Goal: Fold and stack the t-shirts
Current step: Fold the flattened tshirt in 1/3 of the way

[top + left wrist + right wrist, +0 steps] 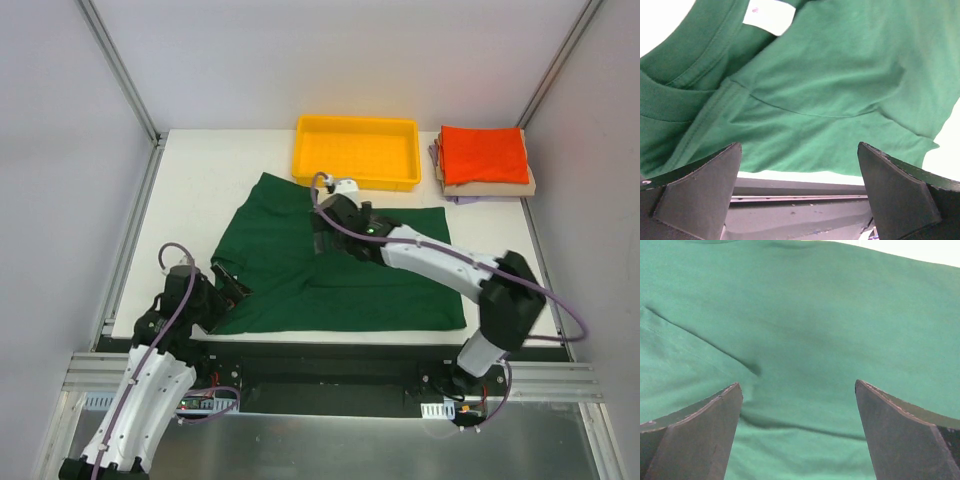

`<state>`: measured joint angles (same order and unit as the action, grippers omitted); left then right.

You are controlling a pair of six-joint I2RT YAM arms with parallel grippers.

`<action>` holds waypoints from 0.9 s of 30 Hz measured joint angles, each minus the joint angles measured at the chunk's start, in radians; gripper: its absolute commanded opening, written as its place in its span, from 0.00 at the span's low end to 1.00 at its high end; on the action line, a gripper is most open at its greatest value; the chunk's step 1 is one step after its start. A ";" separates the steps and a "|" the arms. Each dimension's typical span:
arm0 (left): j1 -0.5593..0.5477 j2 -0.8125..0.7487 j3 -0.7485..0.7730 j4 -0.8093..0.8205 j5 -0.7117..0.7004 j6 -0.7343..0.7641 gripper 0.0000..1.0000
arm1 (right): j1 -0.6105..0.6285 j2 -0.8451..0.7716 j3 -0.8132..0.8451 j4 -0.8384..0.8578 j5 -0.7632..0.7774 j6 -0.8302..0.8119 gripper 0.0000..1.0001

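Left gripper [228, 287]: over the near-left corner of the green shirt, by the collar. In the left wrist view [798, 150] its jaws stand wide apart with nothing between them.

Collar [675, 82]: ribbed, at the left of the left wrist view, with a white tag [767, 16] just beyond it.

Green shirt [350, 285]: spread flat in the middle of the white table [200, 190]. It is partly folded, with a layer lying over the left half. Its near edge runs along the table's near edge, and its far-left corner reaches the yellow tray. Soft creases cross the cloth in both wrist views [850, 75] [815, 310].

Right gripper [322, 232]: low over the far middle part of the green shirt, with its arm stretched across the cloth from the right. In the right wrist view [797, 390] the jaws are spread wide with only shirt cloth seen beneath them, gripping nothing.

Yellow tray [356, 122]: at the far edge of the table, right of centre.

Folded shirts: stacked at the far-right corner, just beside the tray. The orange-red one [484, 153] is on top and a tan one [495, 188] lies under it. A lavender one [437, 155] is at the bottom, showing at the left edge.
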<state>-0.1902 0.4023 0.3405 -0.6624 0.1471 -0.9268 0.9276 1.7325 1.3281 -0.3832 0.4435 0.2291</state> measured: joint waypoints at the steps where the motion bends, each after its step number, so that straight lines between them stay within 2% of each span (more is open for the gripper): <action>1: 0.000 -0.004 0.027 -0.014 0.000 0.002 0.99 | -0.006 -0.069 -0.048 -0.003 0.011 0.013 0.96; 4: 0.000 0.013 0.118 -0.031 -0.001 0.023 0.99 | -0.040 -0.241 -0.177 -0.013 0.014 0.045 0.96; 7: 0.000 0.124 0.231 -0.010 -0.002 0.068 0.99 | -0.122 -0.410 -0.349 -0.016 -0.022 0.088 0.96; 9: 0.000 0.241 0.287 0.027 0.007 0.104 0.96 | -0.193 -0.497 -0.470 -0.021 -0.065 0.109 0.96; 14: 0.000 0.698 0.472 0.119 0.039 0.200 0.83 | -0.307 -0.653 -0.689 -0.052 -0.120 0.121 0.96; 16: 0.000 0.846 0.544 0.151 0.036 0.235 0.76 | -0.335 -0.707 -0.730 -0.060 -0.138 0.121 0.96; 20: 0.002 1.042 0.669 0.185 0.000 0.293 0.57 | -0.383 -0.754 -0.764 -0.056 -0.166 0.121 0.96; 25: 0.002 1.197 0.768 0.225 -0.031 0.366 0.47 | -0.414 -0.728 -0.768 -0.056 -0.210 0.121 0.96; 27: 0.002 1.247 0.787 0.229 -0.043 0.398 0.39 | -0.416 -0.720 -0.768 -0.056 -0.224 0.120 0.96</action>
<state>-0.1879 1.6493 1.1278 -0.4335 0.1036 -0.5289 0.5117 1.0122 0.5606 -0.4389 0.2195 0.3492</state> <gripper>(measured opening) 0.476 0.963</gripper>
